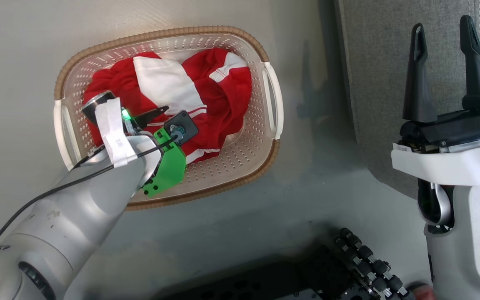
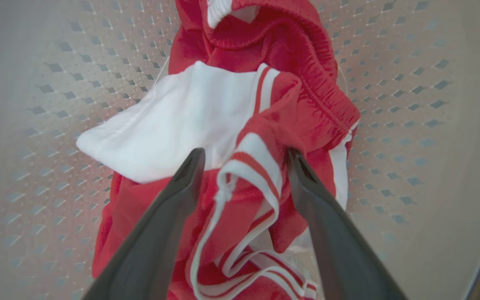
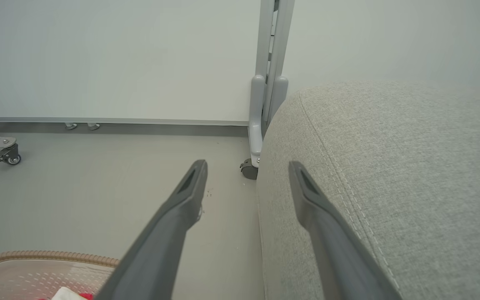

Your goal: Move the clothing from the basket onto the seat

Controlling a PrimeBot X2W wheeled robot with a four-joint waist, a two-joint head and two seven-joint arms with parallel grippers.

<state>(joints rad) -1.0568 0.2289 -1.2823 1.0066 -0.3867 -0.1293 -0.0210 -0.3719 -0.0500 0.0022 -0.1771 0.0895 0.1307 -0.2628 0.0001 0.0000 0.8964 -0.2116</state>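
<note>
My left end effector [image 2: 245, 156] stands with its two dark fingers apart, clamped on nothing. Its tips are down at the soft red sports clothing [image 2: 190, 116] with broad white panels and thin white stripes, and a raised striped fold lies between them. If I close here, I judge I may catch only that thin fold, and the slack cloth could slide out on the lift. Pressing lower has its own danger: the tips could strike or snag the perforated bottom of the small cream-white plastic basket [image 1: 161, 35] with the brown woven-look rim, and so light a basket might come up with the cloth. All the clothing lies heaped in that basket, and I cannot tell where one garment ends. A tangled second piece could ride along and drop on the pale grey floor [image 1: 265, 216] short of the goal. Farther off, my right end effector [image 1: 443, 26] hangs with its fingers spread and nothing in them at the edge of the large rounded light-grey fabric seat [image 1: 381, 62], where it could stand in the way of the carry. I see no cloth on the seat yet.
</note>
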